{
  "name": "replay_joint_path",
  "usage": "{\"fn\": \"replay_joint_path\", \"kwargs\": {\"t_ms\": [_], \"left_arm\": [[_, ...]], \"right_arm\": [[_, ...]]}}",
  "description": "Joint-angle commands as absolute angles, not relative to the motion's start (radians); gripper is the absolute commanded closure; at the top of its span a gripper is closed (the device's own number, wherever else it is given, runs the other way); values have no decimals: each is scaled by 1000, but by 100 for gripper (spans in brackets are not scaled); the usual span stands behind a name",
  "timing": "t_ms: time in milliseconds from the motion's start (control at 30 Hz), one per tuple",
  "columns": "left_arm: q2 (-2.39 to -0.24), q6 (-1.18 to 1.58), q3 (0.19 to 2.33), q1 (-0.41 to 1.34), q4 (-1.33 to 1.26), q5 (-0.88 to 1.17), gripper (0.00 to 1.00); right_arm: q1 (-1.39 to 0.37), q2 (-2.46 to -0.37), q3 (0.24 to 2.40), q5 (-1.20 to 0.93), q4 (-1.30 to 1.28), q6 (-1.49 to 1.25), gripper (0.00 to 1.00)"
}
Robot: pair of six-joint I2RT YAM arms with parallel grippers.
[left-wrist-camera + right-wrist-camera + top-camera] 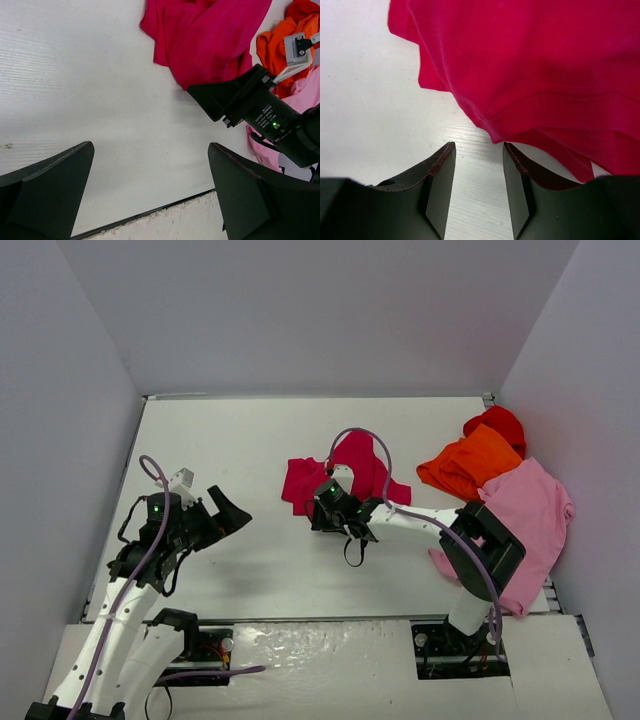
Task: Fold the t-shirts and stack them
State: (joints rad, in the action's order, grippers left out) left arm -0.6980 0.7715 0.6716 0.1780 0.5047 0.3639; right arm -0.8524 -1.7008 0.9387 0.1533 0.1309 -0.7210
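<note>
The crimson shirt [350,475] lies crumpled near the middle of the table [250,440]. Its long axis goes roughly from left to right across the table, with one lump pushed toward the far side. I cannot tell which end is the collar, because the cloth is too bunched.

My right gripper [324,504] is low at the near edge of this shirt and points to the far left. In the right wrist view the jaws stand a little apart, with bare table between them. The hem of the shirt [545,65] lies just past the tips, and nothing is clamped.

My left gripper [225,523] is well apart from the shirt, over the left part of the table. Its jaws are spread wide and hold nothing. In its own view, only white table shows between them.

The other shirts make a pile at the far right. The red shirt [497,423] is farthest, the orange shirt [468,462] touches it, and the pink shirt [530,515] is nearest, spread along the right edge. The right arm's elbow [485,540] stands over the pink one and covers part of it. The purple cable [375,445] of that arm makes a loop above the crimson shirt.
</note>
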Motion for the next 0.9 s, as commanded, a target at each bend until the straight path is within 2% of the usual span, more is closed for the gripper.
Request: {"fn": "replay_joint_path", "kwargs": {"t_ms": [0, 467, 533, 600, 700, 733, 867], "left_arm": [[-698, 784, 683, 188, 449, 377, 3], [-701, 785, 673, 187, 453, 372, 3], [-705, 784, 675, 187, 456, 367, 3], [-707, 782, 678, 187, 460, 362, 3], [-713, 781, 679, 189, 451, 356, 3], [-716, 781, 680, 188, 446, 354, 3], [-755, 774, 679, 188, 406, 354, 3]], "right_arm": [[-855, -1687, 955, 203, 141, -730, 60], [-836, -1781, 995, 214, 190, -694, 62], [-836, -1795, 1002, 216, 193, -692, 68], [-836, -1799, 1009, 207, 193, -689, 83], [-836, -1793, 1013, 199, 191, -680, 94], [-836, -1787, 1014, 199, 189, -677, 96], [-836, -1750, 1010, 223, 171, -665, 95]]}}
